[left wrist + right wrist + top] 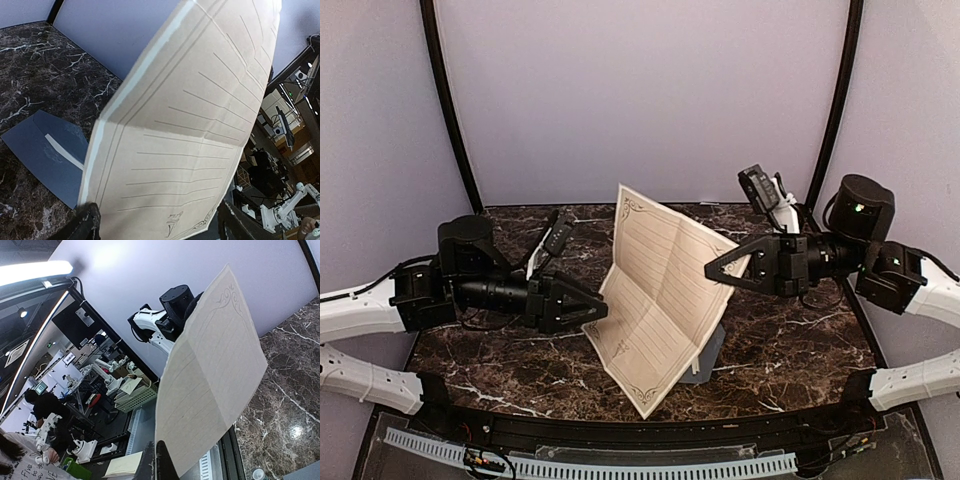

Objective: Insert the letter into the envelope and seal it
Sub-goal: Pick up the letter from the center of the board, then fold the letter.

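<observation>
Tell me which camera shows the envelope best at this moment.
The left wrist view: the envelope lies flat on the table, its pale strip showing, its right part hidden behind the letter. The top view shows only a grey corner under the letter. The right wrist view gives no clear sight of it.

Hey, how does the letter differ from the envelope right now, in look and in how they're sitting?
The letter is tan with printed lines; the envelope is slate-grey. The letter stands tilted up, pinched by the right gripper; the envelope lies flat on the table. Unfolded, the letter looks larger than the envelope. Both are thin paper.
</observation>
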Tool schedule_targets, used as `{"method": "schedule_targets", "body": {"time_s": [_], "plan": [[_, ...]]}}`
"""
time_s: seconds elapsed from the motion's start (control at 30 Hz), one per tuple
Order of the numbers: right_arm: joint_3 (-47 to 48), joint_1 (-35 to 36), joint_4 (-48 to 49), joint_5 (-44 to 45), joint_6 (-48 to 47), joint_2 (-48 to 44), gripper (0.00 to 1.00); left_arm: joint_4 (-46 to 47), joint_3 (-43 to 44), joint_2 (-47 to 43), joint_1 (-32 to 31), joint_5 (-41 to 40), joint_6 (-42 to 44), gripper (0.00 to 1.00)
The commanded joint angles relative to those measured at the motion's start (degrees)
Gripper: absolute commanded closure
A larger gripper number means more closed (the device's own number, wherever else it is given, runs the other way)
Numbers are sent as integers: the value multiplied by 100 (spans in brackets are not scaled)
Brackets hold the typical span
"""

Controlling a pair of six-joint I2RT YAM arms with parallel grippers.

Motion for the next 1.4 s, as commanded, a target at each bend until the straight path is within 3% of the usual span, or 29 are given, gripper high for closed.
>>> {"method": "schedule_targets", "body": {"time_s": [0.0, 0.1, 0.33, 0.63, 0.73, 1.2, 1.37], "plan": [[-57, 96, 253, -120, 58, -117, 100, 26, 198, -192, -10, -750, 267, 20], [-47, 97, 220, -145, 60, -167, 100, -379, 285, -320, -7, -1471, 345, 17], [-108, 114, 375, -287, 161, -269, 100, -526, 425, -109, -5, -1453, 37, 14], [-155, 120, 419, -286, 140, -349, 100, 68, 579, 283, -5, 152, -10, 16], [-174, 127, 410, -262, 131, -349, 100, 202, 544, 308, -10, 509, -36, 27], [-283, 120, 43, 125, -9, -307, 100, 352, 94, -51, -3, 442, -173, 72], [-289, 120, 81, 187, -27, -298, 100, 375, 21, -68, -1, 355, -216, 75]]}}
